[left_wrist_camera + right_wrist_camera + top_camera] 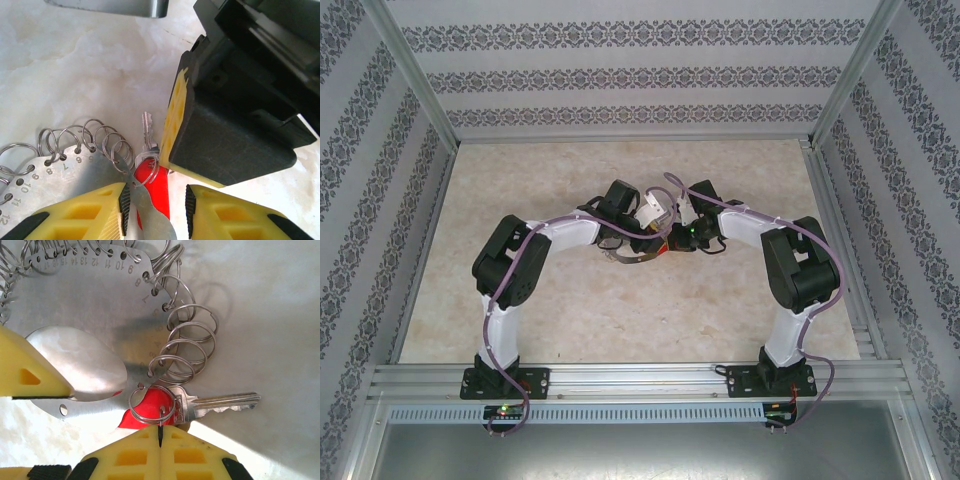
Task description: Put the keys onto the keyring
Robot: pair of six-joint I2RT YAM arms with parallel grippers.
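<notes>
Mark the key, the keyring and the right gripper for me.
key point(225, 403): right wrist view, silver blade.
keyring point(85, 297): right wrist view, numbered flat plate.
right gripper point(159, 429): right wrist view, tips of its shut jaws.

The keyring point(90, 295) is a flat silvery plate, its rim punched with numbered holes carrying wire split rings, near the middle of the table point(570, 320). The key point(190, 407), red-headed with a silver blade, sits just beside that fringed rim, one wire ring across its head.
</notes>
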